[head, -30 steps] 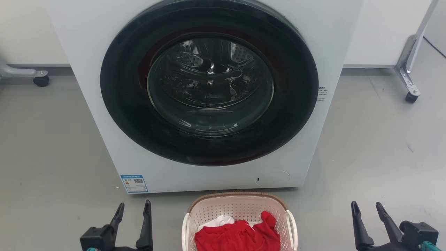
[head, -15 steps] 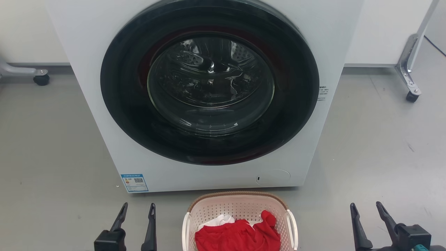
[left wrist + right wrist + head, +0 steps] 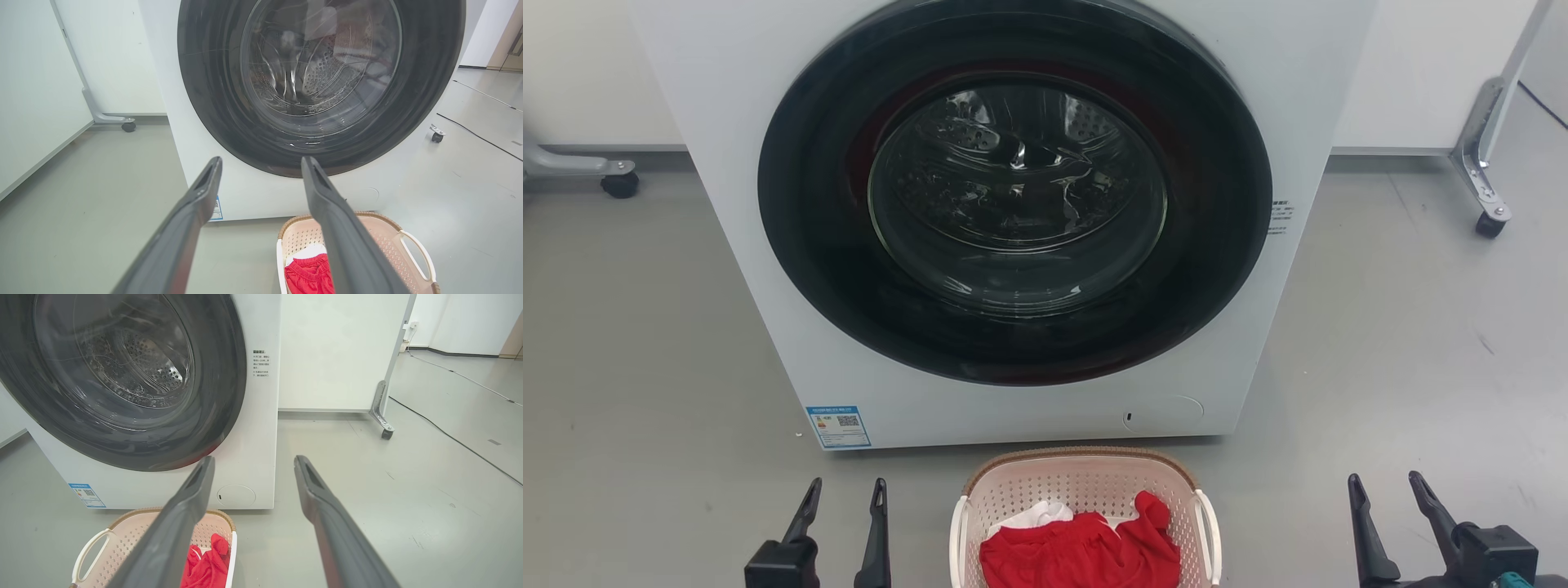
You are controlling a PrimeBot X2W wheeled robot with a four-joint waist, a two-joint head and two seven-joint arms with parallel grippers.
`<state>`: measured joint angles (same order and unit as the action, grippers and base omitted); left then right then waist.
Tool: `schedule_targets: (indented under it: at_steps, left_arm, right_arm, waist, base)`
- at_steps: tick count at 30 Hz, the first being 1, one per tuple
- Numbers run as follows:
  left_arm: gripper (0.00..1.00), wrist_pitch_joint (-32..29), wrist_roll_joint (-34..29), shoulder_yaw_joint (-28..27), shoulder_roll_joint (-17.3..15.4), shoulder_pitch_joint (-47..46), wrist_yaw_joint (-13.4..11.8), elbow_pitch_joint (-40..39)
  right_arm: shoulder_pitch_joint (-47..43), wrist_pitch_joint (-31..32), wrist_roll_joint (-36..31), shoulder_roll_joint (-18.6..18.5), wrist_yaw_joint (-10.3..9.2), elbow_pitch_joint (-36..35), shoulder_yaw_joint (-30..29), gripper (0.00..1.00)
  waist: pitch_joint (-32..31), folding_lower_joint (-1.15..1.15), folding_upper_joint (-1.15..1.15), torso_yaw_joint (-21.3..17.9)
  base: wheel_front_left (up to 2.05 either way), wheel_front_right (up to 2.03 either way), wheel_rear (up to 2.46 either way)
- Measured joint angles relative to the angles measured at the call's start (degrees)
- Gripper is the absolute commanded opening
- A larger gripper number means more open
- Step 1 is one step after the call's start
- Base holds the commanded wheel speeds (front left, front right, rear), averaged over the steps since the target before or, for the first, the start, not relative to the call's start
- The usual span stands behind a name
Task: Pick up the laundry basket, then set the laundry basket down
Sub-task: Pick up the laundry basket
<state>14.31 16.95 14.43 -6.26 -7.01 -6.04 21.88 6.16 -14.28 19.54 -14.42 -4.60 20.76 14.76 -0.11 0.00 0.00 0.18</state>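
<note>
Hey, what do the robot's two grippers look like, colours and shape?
The left gripper and right gripper each have two long, matte dark grey fingers tapering to narrow tips, with a shallow recessed slot near each tip. They rise from blocky black bases; a small teal accent shows at the right one's base.

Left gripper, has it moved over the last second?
Yes. The left gripper has shifted right, toward the laundry basket, judged against the washer's blue label.
</note>
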Motion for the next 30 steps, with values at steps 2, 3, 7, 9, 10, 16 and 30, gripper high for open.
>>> schedule_targets:
  at_steps: [2, 3, 7, 9, 10, 16, 30]
  left_arm:
    - [1.00, 0.00, 0.00, -0.08, -0.01, -0.01, 0.00, 0.03]
    - [1.00, 0.00, 0.00, -0.11, -0.01, -0.01, 0.00, 0.05]
    - [1.00, 0.00, -0.25, -0.14, 0.03, -0.01, 0.01, 0.01]
    - [1.00, 0.00, -0.41, -0.10, 0.15, -0.01, 0.01, -0.08]
    - [1.00, 0.00, -0.42, -0.08, 0.23, -0.02, 0.02, -0.11]
    - [1.00, 0.01, -0.57, 0.05, 0.56, -0.31, 0.02, -0.66]
    - [1.00, 0.01, -0.68, 0.78, 1.71, -5.32, 0.55, -0.66]
  right_arm:
    - [0.00, 0.00, 0.00, 0.01, 0.00, 0.00, -0.11, 1.00]
    - [0.00, 0.00, 0.00, 0.02, 0.00, 0.00, -0.14, 1.00]
    - [-0.01, 0.00, 0.00, 0.04, 0.07, -0.04, -0.45, 1.00]
    - [-0.02, -0.01, 0.00, 0.03, 0.07, -0.24, -0.78, 1.00]
    - [-0.01, -0.01, 0.00, 0.03, 0.07, -0.29, -0.89, 1.00]
    - [0.15, -0.01, 0.00, 0.04, 0.07, -0.70, -1.23, 1.00]
    - [4.98, -0.01, 0.04, 0.04, 0.91, -1.05, -1.53, 1.00]
  waist:
    - [0.05, 0.00, 0.00, 0.01]
    - [0.08, 0.00, 0.00, 0.01]
    - [0.41, 0.00, 0.00, 0.02]
    - [0.89, 0.00, 0.00, 0.04]
    - [1.18, 0.00, 0.00, 0.07]
    - [3.39, 0.00, 0.00, 0.19]
    - [12.18, 0.01, 0.00, 0.06]
  base:
    - [0.00, 0.00, 0.00]
    - [0.00, 0.00, 0.00]
    - [0.00, 0.00, 0.00]
    - [0.00, 0.00, 0.00]
    - [0.00, 0.00, 0.00]
    - [0.00, 0.00, 0.00]
    - [0.00, 0.00, 0.00]
